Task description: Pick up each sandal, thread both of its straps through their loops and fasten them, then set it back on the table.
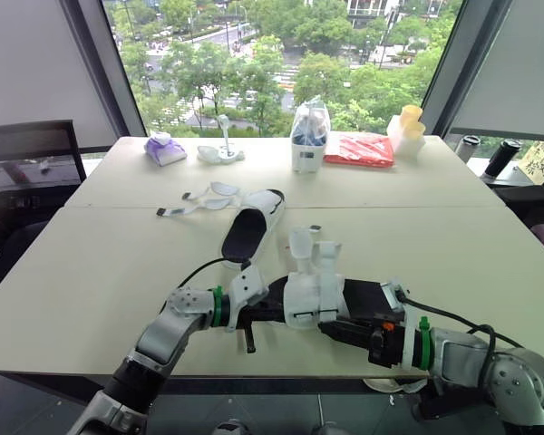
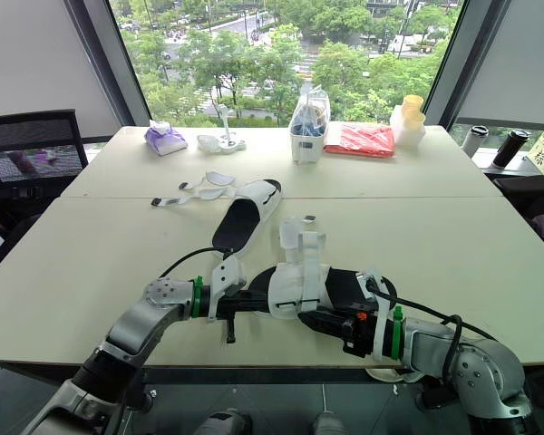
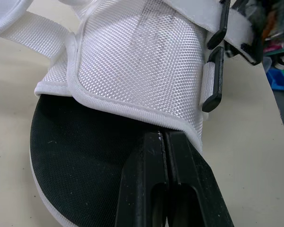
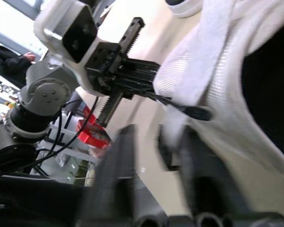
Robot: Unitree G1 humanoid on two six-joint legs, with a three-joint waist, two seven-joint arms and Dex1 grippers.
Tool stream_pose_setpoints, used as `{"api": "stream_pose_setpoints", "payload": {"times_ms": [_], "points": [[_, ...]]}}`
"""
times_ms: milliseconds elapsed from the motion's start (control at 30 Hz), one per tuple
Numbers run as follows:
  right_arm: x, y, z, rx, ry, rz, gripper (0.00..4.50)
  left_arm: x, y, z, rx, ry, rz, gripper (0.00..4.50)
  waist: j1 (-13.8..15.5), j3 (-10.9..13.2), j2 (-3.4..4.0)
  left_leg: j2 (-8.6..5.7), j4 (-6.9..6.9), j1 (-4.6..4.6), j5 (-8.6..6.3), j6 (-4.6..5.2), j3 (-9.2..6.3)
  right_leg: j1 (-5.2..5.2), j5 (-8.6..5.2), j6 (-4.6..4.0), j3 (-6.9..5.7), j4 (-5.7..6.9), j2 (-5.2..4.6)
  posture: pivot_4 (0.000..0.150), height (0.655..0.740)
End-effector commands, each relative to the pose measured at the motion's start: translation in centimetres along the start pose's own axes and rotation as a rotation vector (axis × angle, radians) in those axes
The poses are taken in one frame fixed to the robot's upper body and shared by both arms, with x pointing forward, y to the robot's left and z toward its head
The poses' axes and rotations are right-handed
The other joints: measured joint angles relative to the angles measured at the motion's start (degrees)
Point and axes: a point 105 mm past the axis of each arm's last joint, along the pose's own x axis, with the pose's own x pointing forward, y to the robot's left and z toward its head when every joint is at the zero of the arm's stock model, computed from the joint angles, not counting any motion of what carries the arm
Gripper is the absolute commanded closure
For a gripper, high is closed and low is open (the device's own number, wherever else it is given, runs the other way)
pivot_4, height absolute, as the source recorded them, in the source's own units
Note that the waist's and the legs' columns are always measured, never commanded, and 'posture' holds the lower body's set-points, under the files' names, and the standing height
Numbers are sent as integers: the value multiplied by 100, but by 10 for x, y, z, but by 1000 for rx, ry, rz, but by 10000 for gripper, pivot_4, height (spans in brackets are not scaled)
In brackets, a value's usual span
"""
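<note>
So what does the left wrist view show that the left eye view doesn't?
Left wrist view: the near sandal close up, with its woven mesh, two black loops at the edge, and the left gripper shut at the upper's rim over the black insole. Left eye view: the far sandal with loose straps, the right gripper, and a bag and red packet far across the table. Both: near sandal and left gripper.

Far across my table (image 1: 100, 272) I see a purple tissue pack (image 1: 164, 149), a clear bag (image 1: 309, 136), a red packet (image 1: 360, 150), stacked yellow cups (image 1: 410, 127); a black chair (image 1: 27, 163) stands left.
</note>
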Motion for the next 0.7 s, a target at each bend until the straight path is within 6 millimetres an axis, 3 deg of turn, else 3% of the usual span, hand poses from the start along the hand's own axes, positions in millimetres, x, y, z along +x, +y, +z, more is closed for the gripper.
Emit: {"api": "stream_pose_setpoints", "payload": {"times_ms": [33,400,533,700], "points": [[-5,9,-2,-28,29,37,44459,0,-4,-13,-40,45,-3,45000,-2,0,0,0,0,0,0,0,0,0,-1,1,0,0,0,1500,7400],[-41,74,-22,-33,213,285,44459,-2,-4,-19,-44,58,-6,45000,-4,-2,2,1,2,-1,-2,0,2,0,-8,11,0,-2,-2,1500,7400],[-40,99,-4,-50,151,402,44459,-2,-4,-21,-53,63,-11,45000,-6,-3,1,5,4,-1,-11,-15,3,2,-8,10,-1,-5,-3,1500,7400],[-34,100,21,-44,41,415,44459,-2,-5,-22,-53,72,-19,45000,1,-2,0,3,-8,-7,-8,-2,5,1,-7,8,-6,-22,-14,1500,7400]]}}
